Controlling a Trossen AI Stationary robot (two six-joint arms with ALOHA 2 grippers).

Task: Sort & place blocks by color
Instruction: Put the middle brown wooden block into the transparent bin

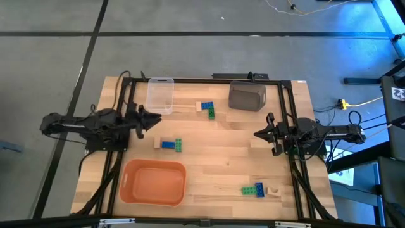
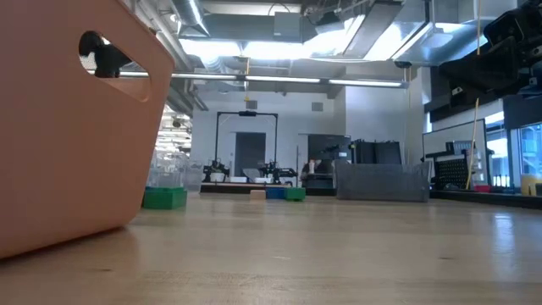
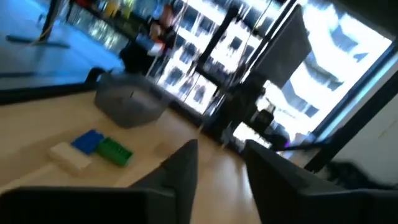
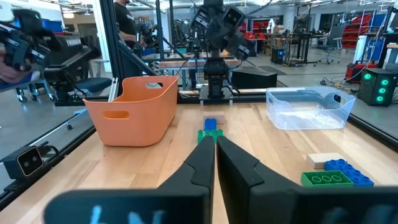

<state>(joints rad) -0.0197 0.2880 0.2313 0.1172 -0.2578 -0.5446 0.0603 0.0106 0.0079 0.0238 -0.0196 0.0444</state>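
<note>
Three small clusters of blocks lie flat on the wooden table, each tan, blue and green: one (image 1: 205, 109) between the far bins, one (image 1: 169, 145) near the middle, one (image 1: 256, 189) at the near right. My left gripper (image 1: 152, 119) hovers open at the table's left side, pointing level toward the right, with nothing between its fingers (image 3: 180, 168). The far cluster (image 3: 93, 149) shows ahead of it. My right gripper (image 1: 259, 133) waits shut at the right side, pointing left; its own view shows it (image 4: 214, 149) with the middle cluster (image 4: 210, 127) ahead.
An orange bin (image 1: 154, 182) stands at the near left, a clear bin (image 1: 159, 95) at the far left and a grey bin (image 1: 247, 96) at the far right. A black frame (image 1: 202, 79) runs along the table's far and side edges. Bare wood lies between the clusters.
</note>
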